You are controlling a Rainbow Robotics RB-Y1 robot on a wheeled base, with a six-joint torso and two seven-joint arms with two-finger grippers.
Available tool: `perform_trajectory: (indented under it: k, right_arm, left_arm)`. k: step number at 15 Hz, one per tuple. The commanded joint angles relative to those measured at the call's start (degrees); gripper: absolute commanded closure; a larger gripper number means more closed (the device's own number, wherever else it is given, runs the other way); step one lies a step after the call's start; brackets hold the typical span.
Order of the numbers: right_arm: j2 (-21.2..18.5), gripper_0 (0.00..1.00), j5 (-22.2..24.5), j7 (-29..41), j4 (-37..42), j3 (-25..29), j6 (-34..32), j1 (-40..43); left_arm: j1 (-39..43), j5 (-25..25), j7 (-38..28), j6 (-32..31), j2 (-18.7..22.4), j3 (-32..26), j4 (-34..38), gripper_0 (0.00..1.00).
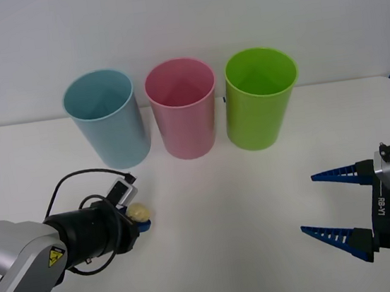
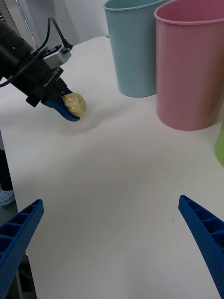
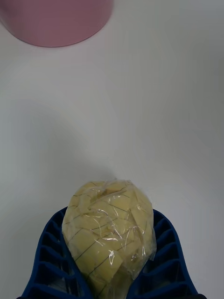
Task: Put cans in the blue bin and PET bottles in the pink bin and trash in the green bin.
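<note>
Between left claw (image 1: 142,218) fingers, the trash (image 1: 141,211)

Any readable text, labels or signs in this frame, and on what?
"RB-Y1": white letters running up the black wrist body behind the open right gripper.
Yellow triangular warning sticker on the left arm: a symbol, no words.
Nothing printed on the blue bin, pink bin, green bin or the trash that the left gripper holds.
</note>
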State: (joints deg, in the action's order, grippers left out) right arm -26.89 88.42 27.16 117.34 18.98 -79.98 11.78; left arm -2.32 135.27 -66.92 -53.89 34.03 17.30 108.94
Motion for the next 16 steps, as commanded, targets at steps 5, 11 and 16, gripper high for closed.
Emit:
perform_trajectory:
  k: [5, 11, 16]
  right_arm:
    - [0.0, 0.00, 0.0, 0.0, 0.0, 0.0, 0.0, 0.0]
    - [0.0, 0.00, 0.0, 0.0, 0.0, 0.0, 0.0, 0.0]
    - [0.0, 0.00, 0.0, 0.0, 0.0, 0.0, 0.0, 0.0]
  left_arm:
    - [1.3, -24.9, 20.7, 4.1, 3.5, -5.9, -0.2, 1.00]
    - [1.4, -48.3, 34.8, 4.2, 4.3, -10.6, -0.8, 1.00]
    - [-4.1, -60.5, 38.9, 8.5, 4.8, -10.5, -0.6, 1.00]
